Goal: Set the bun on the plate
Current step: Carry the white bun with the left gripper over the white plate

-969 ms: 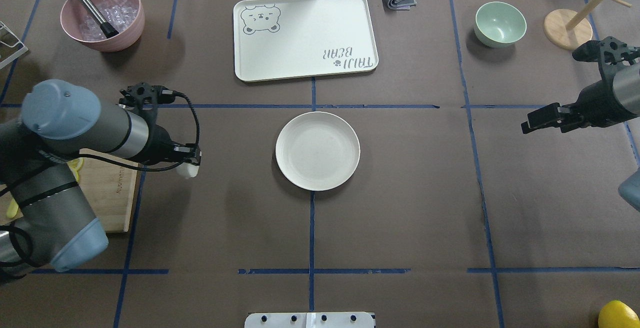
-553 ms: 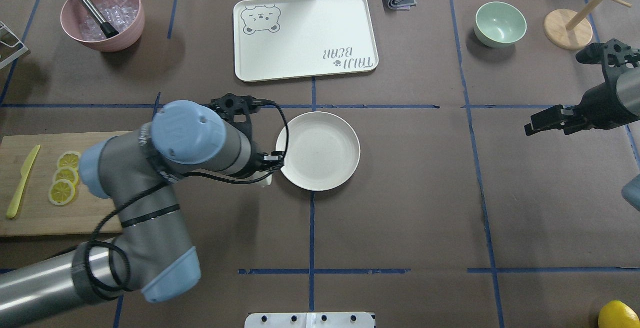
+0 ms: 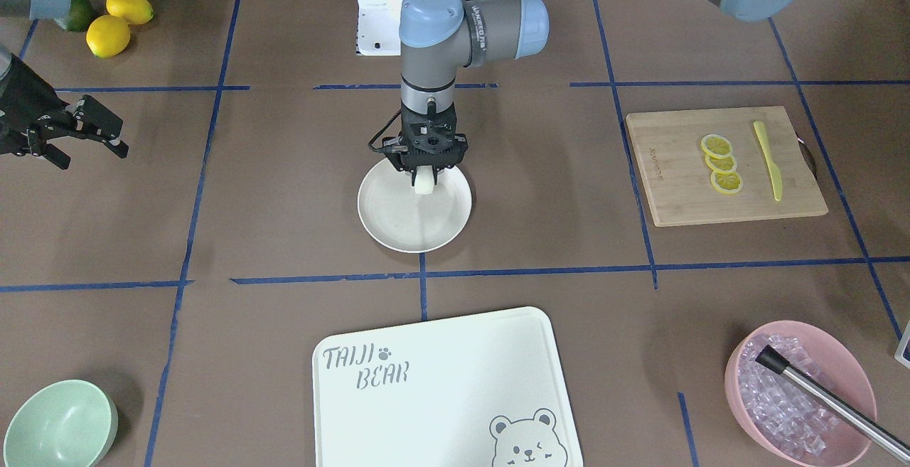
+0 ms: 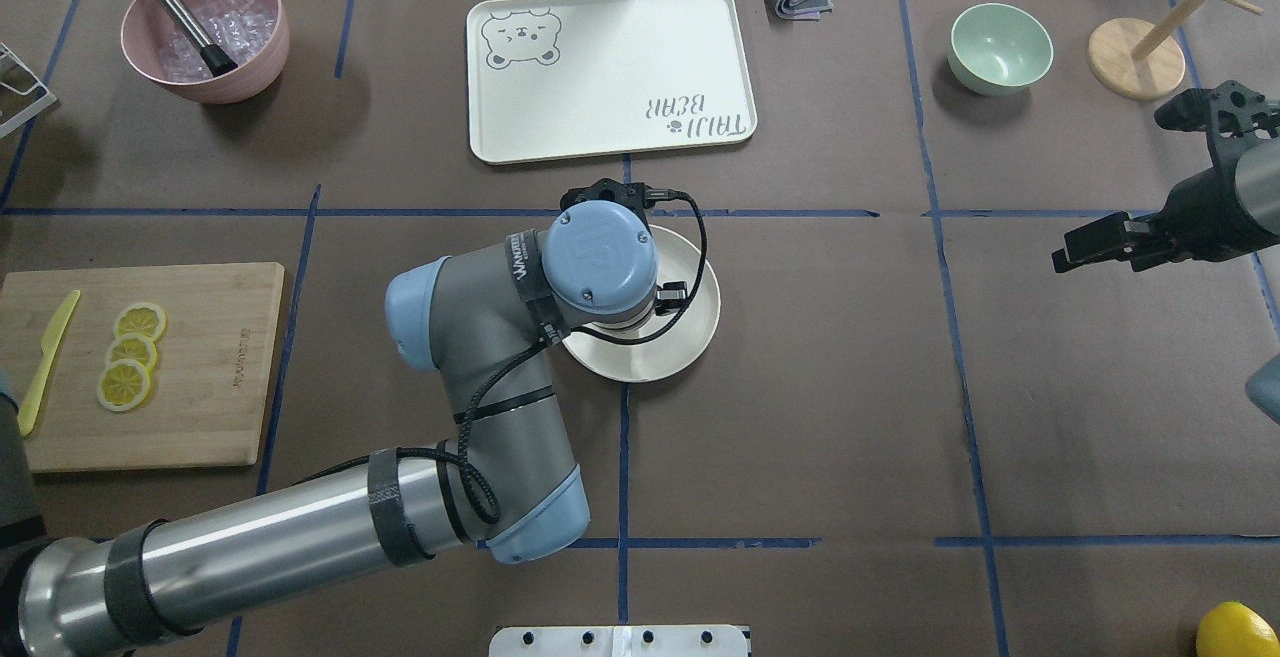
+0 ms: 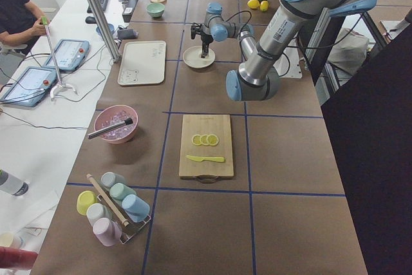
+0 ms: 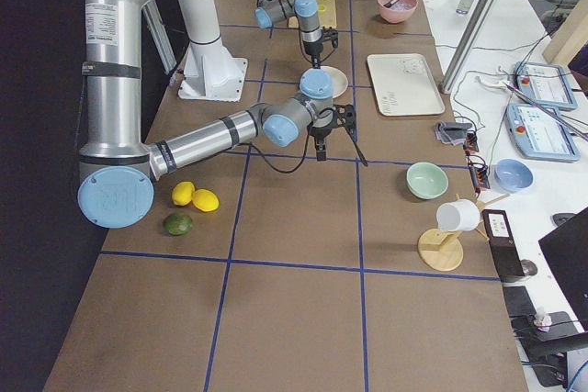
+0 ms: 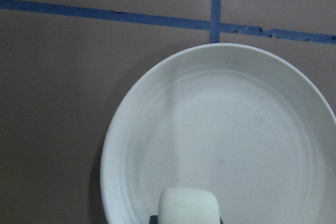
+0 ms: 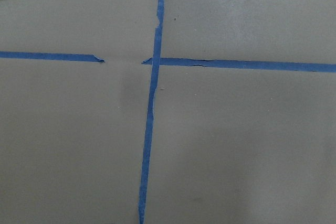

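The fingers (image 3: 106, 129) of the right gripper (image 3: 94, 156) stand apart over bare table at the front view's left edge, holding nothing. At centre the left gripper (image 3: 425, 174) points straight down, clamped on the bun (image 3: 424, 183), which sits between its fingers over the plate (image 3: 380, 229), in the robot-side part. Whether the bun touches the plate is unclear. A cutting board (image 3: 668, 190) lies to the right.

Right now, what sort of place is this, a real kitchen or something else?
Most likely a robotics lab staged as a mock kitchen: the table is gridded with blue tape, touchscreen consoles sit on a side bench, and a cutting board with lemon slices is laid out as a prop.
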`<control>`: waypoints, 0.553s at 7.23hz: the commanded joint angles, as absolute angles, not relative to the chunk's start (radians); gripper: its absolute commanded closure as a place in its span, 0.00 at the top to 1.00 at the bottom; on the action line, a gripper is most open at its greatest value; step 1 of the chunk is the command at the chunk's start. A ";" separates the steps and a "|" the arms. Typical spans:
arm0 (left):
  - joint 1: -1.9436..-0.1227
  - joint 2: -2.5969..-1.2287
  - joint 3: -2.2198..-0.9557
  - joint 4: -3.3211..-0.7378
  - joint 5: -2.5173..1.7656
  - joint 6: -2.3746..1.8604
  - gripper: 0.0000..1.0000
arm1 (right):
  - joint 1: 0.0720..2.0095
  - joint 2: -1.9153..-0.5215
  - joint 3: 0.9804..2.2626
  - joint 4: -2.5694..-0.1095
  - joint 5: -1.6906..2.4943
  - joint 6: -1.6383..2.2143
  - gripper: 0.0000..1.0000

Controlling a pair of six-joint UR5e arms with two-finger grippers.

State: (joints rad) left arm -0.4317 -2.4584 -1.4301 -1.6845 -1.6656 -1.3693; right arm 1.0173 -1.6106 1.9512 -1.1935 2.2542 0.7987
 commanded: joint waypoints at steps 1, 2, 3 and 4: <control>-0.426 -2.499 -1.364 -1.690 -1.663 -1.368 0.40 | 1.017 -1.611 1.951 -1.193 2.253 0.799 1.00; -0.420 -2.499 -1.362 -1.692 -1.661 -1.368 0.40 | 1.017 -1.611 1.951 -1.193 2.253 0.799 1.00; -0.420 -2.502 -1.356 -1.692 -1.663 -1.367 0.41 | 1.017 -1.611 1.951 -1.193 2.253 0.799 1.00; -0.420 -2.500 -1.356 -1.692 -1.661 -1.365 0.43 | 1.017 -1.611 1.951 -1.193 2.253 0.799 1.00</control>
State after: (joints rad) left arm -0.4212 -2.4999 -1.3593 -1.6916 -1.6621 -1.3670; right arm 1.0170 -1.6107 1.9512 -1.1934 2.2534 0.7992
